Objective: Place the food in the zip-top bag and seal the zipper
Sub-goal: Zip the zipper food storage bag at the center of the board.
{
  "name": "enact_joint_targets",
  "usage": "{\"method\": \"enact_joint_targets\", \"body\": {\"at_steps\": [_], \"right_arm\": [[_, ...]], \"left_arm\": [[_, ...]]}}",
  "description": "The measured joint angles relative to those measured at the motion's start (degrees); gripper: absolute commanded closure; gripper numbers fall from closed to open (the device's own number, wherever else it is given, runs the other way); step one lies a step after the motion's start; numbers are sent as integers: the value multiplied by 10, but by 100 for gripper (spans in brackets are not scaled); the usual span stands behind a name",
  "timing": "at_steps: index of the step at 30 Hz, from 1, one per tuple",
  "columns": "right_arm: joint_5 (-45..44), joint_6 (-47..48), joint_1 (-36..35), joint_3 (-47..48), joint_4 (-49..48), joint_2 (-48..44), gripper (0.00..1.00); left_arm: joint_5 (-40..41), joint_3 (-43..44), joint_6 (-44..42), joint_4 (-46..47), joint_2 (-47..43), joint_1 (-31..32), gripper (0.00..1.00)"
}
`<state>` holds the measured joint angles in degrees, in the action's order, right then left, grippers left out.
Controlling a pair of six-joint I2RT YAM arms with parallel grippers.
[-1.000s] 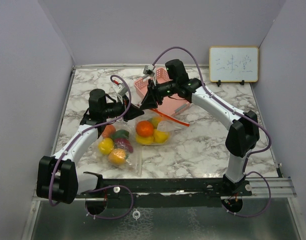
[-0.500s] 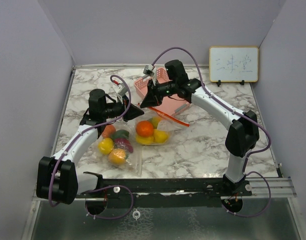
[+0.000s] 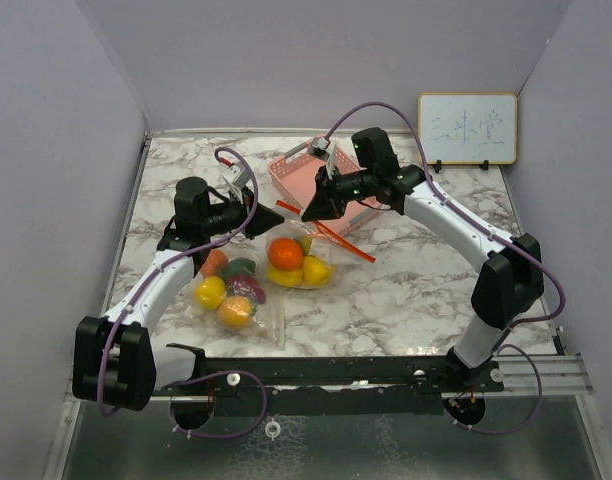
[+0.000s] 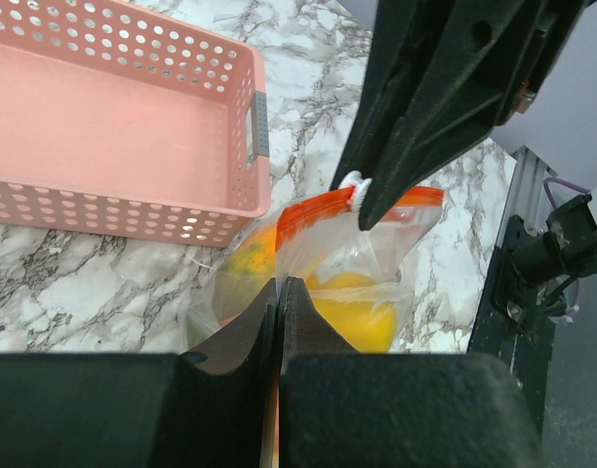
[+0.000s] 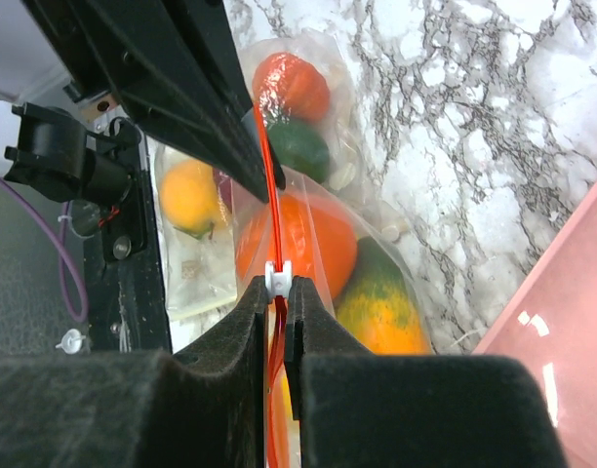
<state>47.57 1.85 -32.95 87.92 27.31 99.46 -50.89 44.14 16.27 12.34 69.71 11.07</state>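
left tool (image 4: 279,285): fingers pressed together, clamped on the left end of the orange zipper (image 5: 272,195). it sits just behind the second bag (image 3: 234,298) of food lying flat at front left (can't tell if that one is sealed). the bag (image 4: 377,244) in hand is mid-surface between the two tools, mouth lifted and body resting on the marble. food (image 3: 285,253) is inside it: an orange piece and yellow ones against the film. right tool (image 5: 278,285): fingers pinched shut on the white slider (image 5: 278,277), with the strip running taut and straight from there to the left tool. step looks like the seal run, loading done for this bag. to do it well: hold the left end fixed as the anchor and pull the slider along the line of the strip, not across it, with enough tension that the track doesn't buckle. stay low so the food doesn't roll into the mouth. in the top view the track runs on to the right past the right tool, and i can't tell which stretch is already closed. pink basket (image 3: 316,172) is just behind the right tool, a snag risk on a wide swing. surface (image 3: 416,290): flat, white-grey marble pattern. room: plain lavender walls (image 3: 286,60), with a small whiteboard (image 3: 467,128) with faint writing propped at back right.
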Motion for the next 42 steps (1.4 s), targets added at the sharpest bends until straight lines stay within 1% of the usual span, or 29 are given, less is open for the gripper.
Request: {"method": "enact_joint_targets", "body": {"at_steps": [6,11,17,22,30,31,33,34,35,36,37,38,39,40,41,42], "right_arm": [[-32,14,2,-36,10,-38,98],[-110,9,5,-79,19,-83,98],[-223,-19,10,-130,29,-140,98],[-324,-51,16,-163,44,-174,98],[-390,-71,20,-187,77,-186,98],[-393,-72,20,-187,78,-186,94],[-394,-74,20,-185,79,-187,64],[-394,-77,20,-182,82,-187,52],[-395,-84,20,-173,89,-186,43],[-396,-83,20,-164,97,-186,38],[-402,-86,22,-150,106,-185,35],[-405,-88,23,-137,110,-183,30],[-410,-92,24,-118,115,-180,27],[-414,-95,26,-104,116,-177,25],[-418,-98,26,-91,117,-174,17],[-423,-101,27,-76,117,-170,16]], "left_arm": [[29,0,13,3,0,-7,100],[101,17,21,-24,0,-11,100],[155,58,28,-50,11,-18,100],[171,80,35,-71,28,-24,100],[172,80,42,-82,42,-39,100],[172,80,42,-83,42,-39,100],[172,81,44,-84,42,-39,100],[172,82,46,-88,44,-39,90],[174,88,48,-97,48,-40,80],[182,96,50,-106,53,-41,74],[192,109,53,-118,62,-44,66],[208,125,59,-132,70,-48,53],[221,141,64,-147,80,-51,45],[240,156,67,-161,86,-53,33],[258,168,72,-176,91,-55,16],[278,178,80,-189,93,-56,3]]}}
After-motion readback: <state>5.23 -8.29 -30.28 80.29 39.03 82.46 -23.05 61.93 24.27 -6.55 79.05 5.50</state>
